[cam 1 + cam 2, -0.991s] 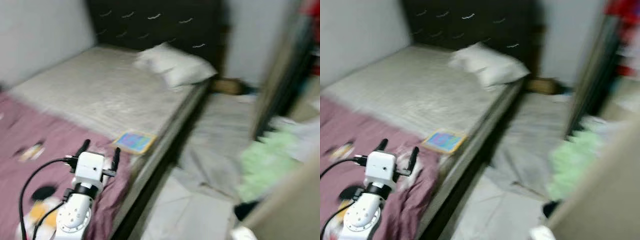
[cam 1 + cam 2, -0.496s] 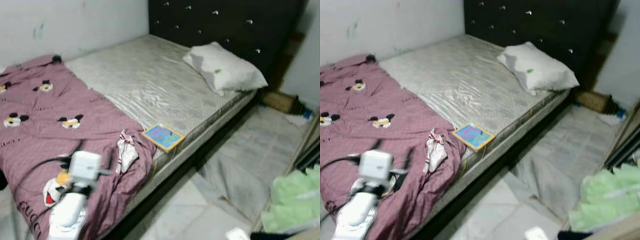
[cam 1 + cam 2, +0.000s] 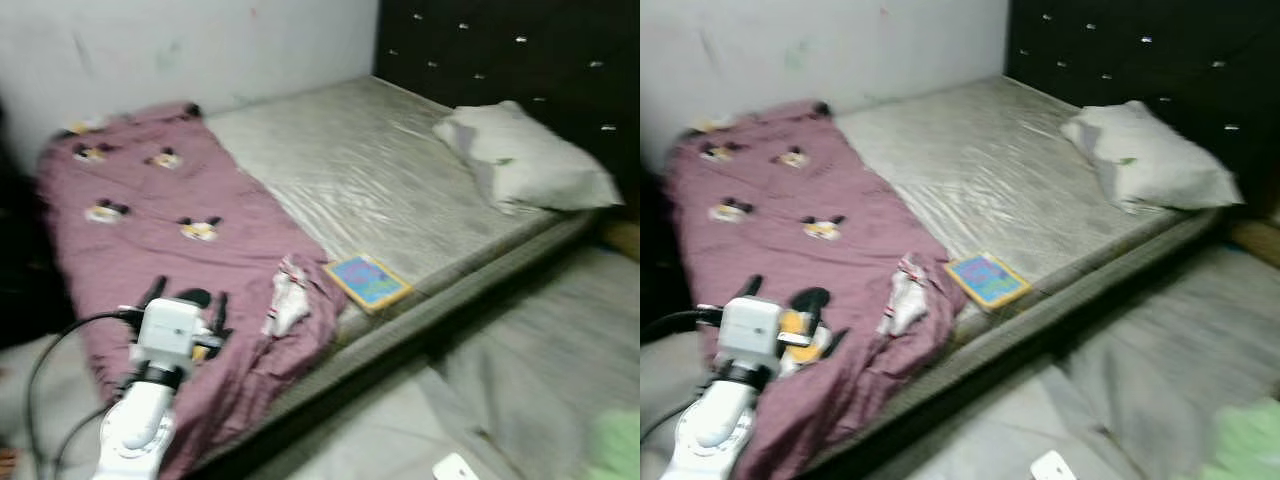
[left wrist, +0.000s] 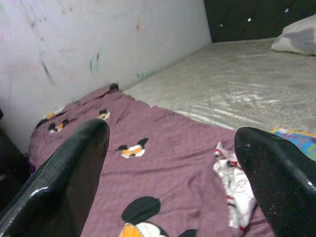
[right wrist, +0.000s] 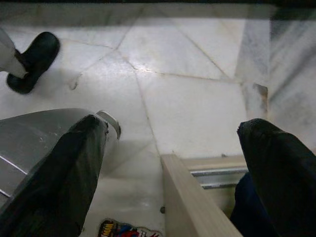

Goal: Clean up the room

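A home bedroom. A bed (image 3: 420,190) with a dark tufted headboard (image 3: 520,60) carries a pillow (image 3: 525,160) and cartoon-print blanket (image 3: 180,240). Tiled floor (image 5: 187,94) lies beside it.

Both head views look down from above at a bed (image 3: 400,190). The left wrist view faces along it, low and close. The right wrist view faces the floor (image 5: 187,89).

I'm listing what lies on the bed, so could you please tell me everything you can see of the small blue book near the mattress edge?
The blue book is thin, square-ish and flat, with a yellow-orange border around a blue cover bearing blurred pink marks. It lies closed, face up, on the bare mattress close to its floor-side edge, turned at an angle. It sits just beside the purple blanket, near the crumpled white cloth; whether they touch is unclear.
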### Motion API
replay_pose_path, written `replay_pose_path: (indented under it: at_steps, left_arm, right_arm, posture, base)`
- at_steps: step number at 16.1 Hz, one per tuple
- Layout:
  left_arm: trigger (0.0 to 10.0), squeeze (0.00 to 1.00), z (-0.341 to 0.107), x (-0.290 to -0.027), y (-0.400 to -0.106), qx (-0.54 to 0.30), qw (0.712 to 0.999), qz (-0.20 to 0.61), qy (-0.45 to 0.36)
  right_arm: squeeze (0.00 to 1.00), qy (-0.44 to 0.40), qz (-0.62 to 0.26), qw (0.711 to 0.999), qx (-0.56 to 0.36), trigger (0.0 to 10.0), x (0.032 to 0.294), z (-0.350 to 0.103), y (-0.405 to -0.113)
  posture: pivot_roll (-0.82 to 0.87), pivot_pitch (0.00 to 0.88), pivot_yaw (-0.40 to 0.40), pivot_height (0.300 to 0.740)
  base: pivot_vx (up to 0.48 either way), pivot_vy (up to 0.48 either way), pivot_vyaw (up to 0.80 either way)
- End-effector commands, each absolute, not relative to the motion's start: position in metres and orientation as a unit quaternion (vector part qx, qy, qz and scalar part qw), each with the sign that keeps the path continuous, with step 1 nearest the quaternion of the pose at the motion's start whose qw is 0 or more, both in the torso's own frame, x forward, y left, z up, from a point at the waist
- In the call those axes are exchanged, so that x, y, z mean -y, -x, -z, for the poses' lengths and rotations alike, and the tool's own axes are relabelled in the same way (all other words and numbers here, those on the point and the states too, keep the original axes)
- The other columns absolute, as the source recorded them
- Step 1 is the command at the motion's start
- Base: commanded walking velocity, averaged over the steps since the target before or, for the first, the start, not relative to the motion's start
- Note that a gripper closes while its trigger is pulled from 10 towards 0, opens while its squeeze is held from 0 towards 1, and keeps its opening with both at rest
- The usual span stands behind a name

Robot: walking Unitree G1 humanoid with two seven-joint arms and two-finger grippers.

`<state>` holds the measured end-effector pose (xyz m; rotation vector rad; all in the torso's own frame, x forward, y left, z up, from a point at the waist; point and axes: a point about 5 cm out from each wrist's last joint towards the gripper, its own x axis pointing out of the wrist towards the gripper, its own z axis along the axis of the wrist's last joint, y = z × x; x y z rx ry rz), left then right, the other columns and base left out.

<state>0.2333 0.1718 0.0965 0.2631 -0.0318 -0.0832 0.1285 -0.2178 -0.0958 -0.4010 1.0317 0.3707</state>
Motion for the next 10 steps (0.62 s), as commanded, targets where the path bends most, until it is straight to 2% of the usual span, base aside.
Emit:
replay_pose_path:
  at_steps: [1,6,7,10]
  left_arm:
    - [10.0,0.00,-0.099,-0.175,-0.234,0.018,0.990,0.042,-0.135]
    - [10.0,0.00,-0.098,-0.174,-0.235,0.019,0.990,0.042,-0.133]
    - [10.0,0.00,-0.098,-0.173,-0.236,0.018,0.990,0.045,-0.132]
    - [10.0,0.00,-0.099,-0.172,-0.238,0.020,0.990,0.045,-0.131]
  right_arm:
    - [0.00,0.196,-0.177,0.836,-0.482,10.0,0.216,0.095,-0.132]
    - [0.00,0.217,-0.132,0.883,-0.394,10.0,0.215,0.076,-0.175]
    - [0.00,0.221,-0.119,0.890,-0.380,10.0,0.219,0.071,-0.182]
    - [0.00,0.220,-0.075,0.904,-0.360,10.0,0.233,0.061,-0.194]
  posture:
    - [0.02,0.004,0.006,0.740]
    - [0.02,0.002,0.006,0.740]
    - [0.01,0.002,0.008,0.740]
    - [0.01,0.000,0.009,0.740]
  base:
    - [0.000,0.000,0.79]
    - [0.000,0.000,0.77]
    - [0.000,0.000,0.46]
    - [0.000,0.000,0.00]
